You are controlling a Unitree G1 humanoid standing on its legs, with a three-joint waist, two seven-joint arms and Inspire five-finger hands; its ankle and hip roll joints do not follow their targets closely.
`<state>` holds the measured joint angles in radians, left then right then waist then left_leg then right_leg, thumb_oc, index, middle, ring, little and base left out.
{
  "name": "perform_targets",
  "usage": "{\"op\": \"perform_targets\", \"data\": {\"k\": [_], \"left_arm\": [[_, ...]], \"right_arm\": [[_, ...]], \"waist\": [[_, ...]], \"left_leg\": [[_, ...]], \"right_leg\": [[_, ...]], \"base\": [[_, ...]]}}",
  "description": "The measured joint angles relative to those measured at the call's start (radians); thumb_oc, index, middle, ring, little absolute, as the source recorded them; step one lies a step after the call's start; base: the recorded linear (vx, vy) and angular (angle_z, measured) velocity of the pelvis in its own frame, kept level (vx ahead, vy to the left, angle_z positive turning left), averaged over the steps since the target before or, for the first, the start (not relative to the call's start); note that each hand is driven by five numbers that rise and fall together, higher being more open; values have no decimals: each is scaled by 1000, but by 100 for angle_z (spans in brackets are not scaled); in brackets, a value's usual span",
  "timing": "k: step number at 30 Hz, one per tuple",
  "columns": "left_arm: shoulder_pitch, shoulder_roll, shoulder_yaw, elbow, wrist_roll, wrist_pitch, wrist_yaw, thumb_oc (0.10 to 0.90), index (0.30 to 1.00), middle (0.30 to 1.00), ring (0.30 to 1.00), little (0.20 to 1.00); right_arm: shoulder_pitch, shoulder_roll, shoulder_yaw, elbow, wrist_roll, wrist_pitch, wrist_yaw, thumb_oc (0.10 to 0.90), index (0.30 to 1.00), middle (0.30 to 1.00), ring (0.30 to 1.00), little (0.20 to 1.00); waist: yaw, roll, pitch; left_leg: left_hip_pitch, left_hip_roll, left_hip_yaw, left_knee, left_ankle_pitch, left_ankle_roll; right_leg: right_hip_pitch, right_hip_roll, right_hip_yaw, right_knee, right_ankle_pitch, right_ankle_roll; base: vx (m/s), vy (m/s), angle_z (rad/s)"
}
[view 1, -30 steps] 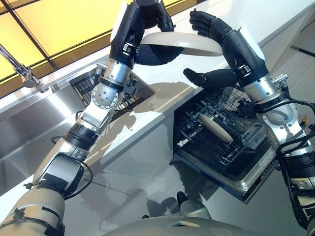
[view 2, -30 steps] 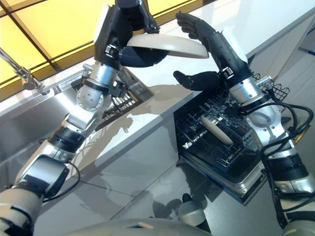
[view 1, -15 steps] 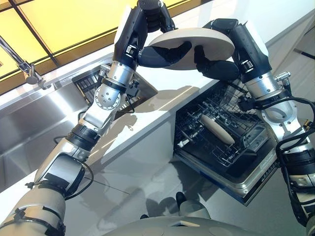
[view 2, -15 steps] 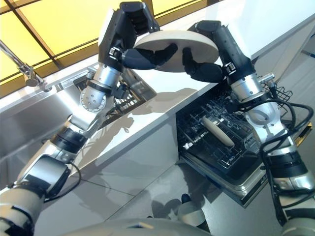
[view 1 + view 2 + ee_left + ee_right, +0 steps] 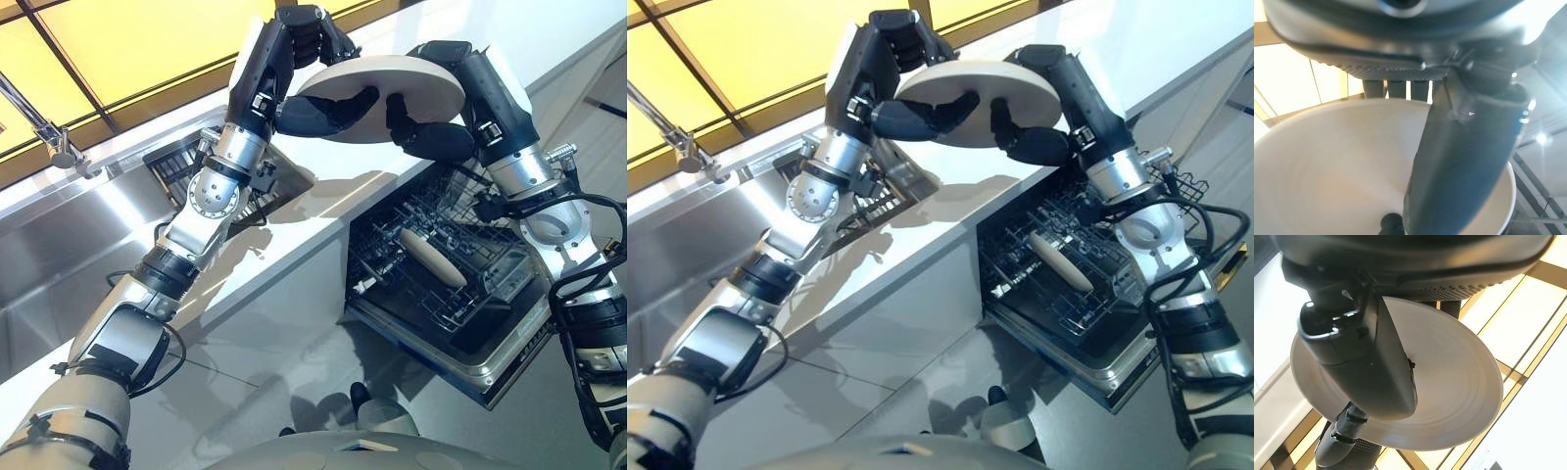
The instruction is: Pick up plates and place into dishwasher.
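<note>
A cream plate (image 5: 411,78) hangs in the air above the white counter (image 5: 294,225), tilted so its hollow inner face faces me. My left hand (image 5: 306,39) grips its left rim, fingers curled over the top and thumb (image 5: 328,108) beneath. My right hand (image 5: 446,127) is shut on the right side, its thumb (image 5: 1019,142) under the plate and fingers round the far edge. In the wrist views the plate (image 5: 1327,161) (image 5: 1449,382) lies right behind each thumb. Below, the dishwasher rack (image 5: 441,294) is pulled out with another plate (image 5: 431,257) standing in it.
The open dishwasher door (image 5: 490,367) juts out at lower right below the counter edge. A steel sink (image 5: 59,264) with a faucet (image 5: 44,132) lies at the left. A dark dish rack (image 5: 176,166) sits behind my left forearm.
A second ago my right hand was open beside the plate's rim; it has since closed on the plate, which tipped its hollow inner face toward me. Over the last half second almost nothing moved.
</note>
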<state>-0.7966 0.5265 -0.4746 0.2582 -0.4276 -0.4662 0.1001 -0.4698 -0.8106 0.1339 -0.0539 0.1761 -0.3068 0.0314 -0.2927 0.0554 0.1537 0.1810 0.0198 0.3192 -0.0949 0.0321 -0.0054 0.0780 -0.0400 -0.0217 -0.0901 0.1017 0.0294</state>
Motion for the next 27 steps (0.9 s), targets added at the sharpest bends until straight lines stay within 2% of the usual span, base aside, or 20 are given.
{"op": "perform_targets", "data": {"k": [6,14,17,20,24,27], "left_arm": [[6,85,5,34,0,6,-22,800,900,900,900,900],[25,134,8,13,28,11,-101,800,900,900,900,900],[82,162,15,-23,39,12,-134,800,900,900,900,900],[151,192,60,-30,38,15,-140,800,900,900,900,900],[280,260,202,9,38,33,-127,800,900,900,900,900],[346,291,248,11,57,39,-113,800,900,900,900,900]], "right_arm": [[42,-70,-48,35,-78,-12,-32,100,300,300,300,200],[86,-93,-61,34,-170,-89,-79,100,300,300,300,200],[146,-106,-83,18,-250,-125,-118,100,300,300,300,200],[198,-136,-150,41,-375,-106,-209,100,300,300,300,200],[307,-184,-327,149,-541,0,-391,100,300,300,300,200],[405,-195,-439,188,-592,59,-465,100,300,300,300,200]], "waist": [[-1,-3,2],[1,-7,5],[5,-8,5],[12,-11,7],[17,-20,13],[19,-22,14]], "left_leg": [[-1,1,-1,0,0,0],[-1,1,-3,0,0,0],[-1,2,-4,0,-1,-2],[-1,2,-3,0,-1,-2],[-3,2,-6,0,-2,-1],[-4,0,-12,0,-3,0]], "right_leg": [[0,0,-1,0,0,0],[0,0,-3,-1,0,0],[0,1,-3,-1,-4,5],[-1,1,-3,-1,-4,5],[-2,1,-6,-1,-5,6],[0,-1,-8,-1,-6,6]], "base": [[0,0,0],[0,0,0],[25,-4,0],[11,1,0],[18,0,1],[16,-12,5]]}}
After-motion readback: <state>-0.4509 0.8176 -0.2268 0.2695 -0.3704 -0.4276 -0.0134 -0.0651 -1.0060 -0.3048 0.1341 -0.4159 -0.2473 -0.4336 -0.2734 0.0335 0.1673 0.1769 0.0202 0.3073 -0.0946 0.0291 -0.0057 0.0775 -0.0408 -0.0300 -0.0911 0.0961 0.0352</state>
